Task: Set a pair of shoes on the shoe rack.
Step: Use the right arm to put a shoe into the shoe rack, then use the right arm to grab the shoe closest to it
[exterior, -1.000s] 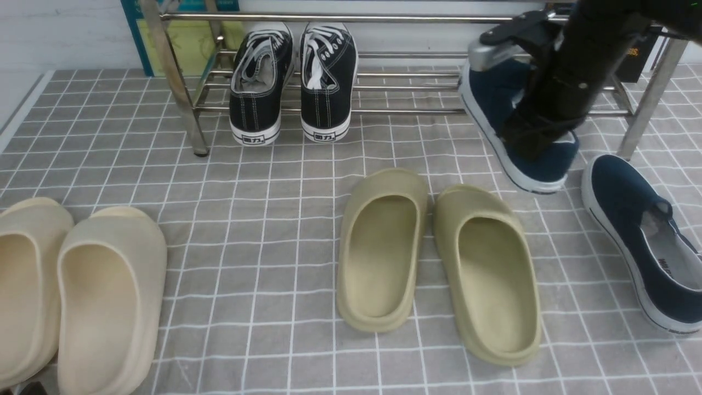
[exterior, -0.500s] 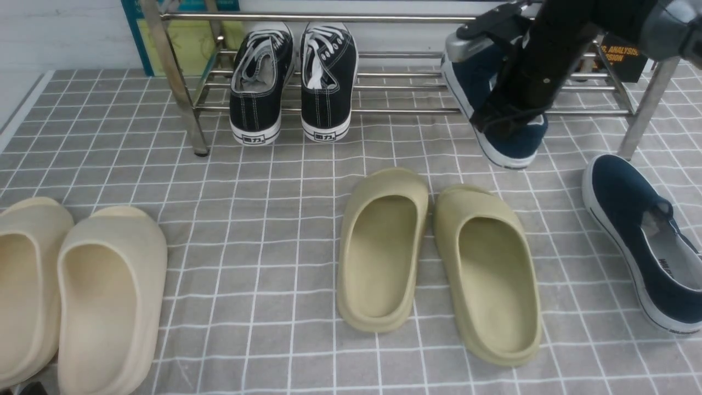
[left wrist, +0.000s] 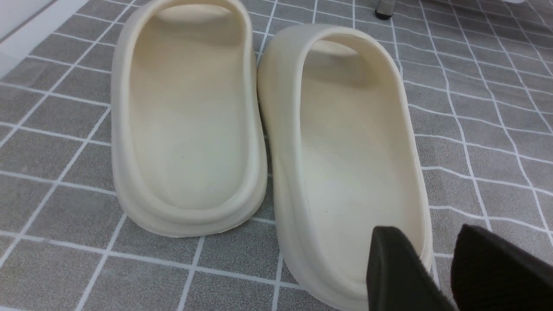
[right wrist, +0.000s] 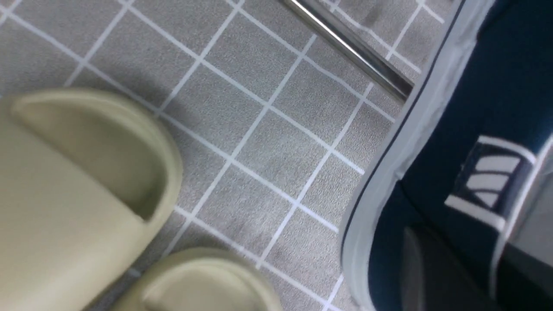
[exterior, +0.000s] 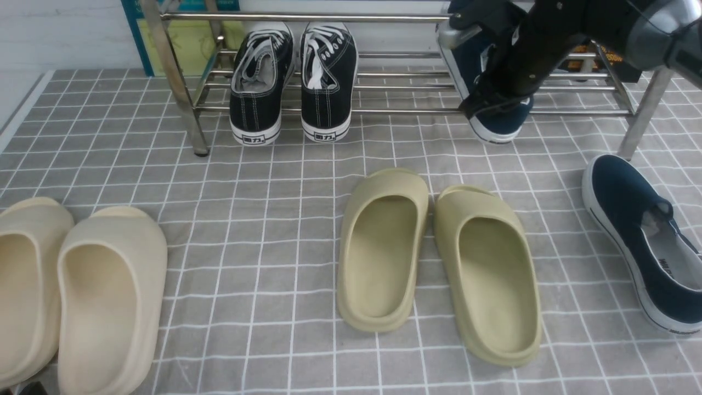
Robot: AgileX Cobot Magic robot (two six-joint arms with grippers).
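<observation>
moved: since the earlier frame, the right arm is carrying the first navy slip-on (exterior: 500, 123) deeper over the silver rack (exterior: 408, 111); its heel end is now standing farther from the olive slippers (exterior: 488, 274).
rack edge: the front lower bar is running behind the held shoe, whose near end is overhanging toward the viewer.
open room: bare gridded tabletop (exterior: 247, 263) is stretching between the cream slippers (exterior: 109, 302) and the olive ones; on the rack, bars are lying bare between the sneakers and the held shoe, and again toward the right leg.
in the way: black lace-up sneakers (exterior: 327, 82) are occupying the rack's left part; the upper bar is crossing above.
second navy slip-on (exterior: 639, 236): lying on the tabletop at the right, just in front of the rack's right leg.
right fingers (right wrist: 436, 259): gripping the first slip-on by its side, beside the shoe opening.
left fingers (left wrist: 414, 268): standing open near a cream slipper, holding nothing.
</observation>
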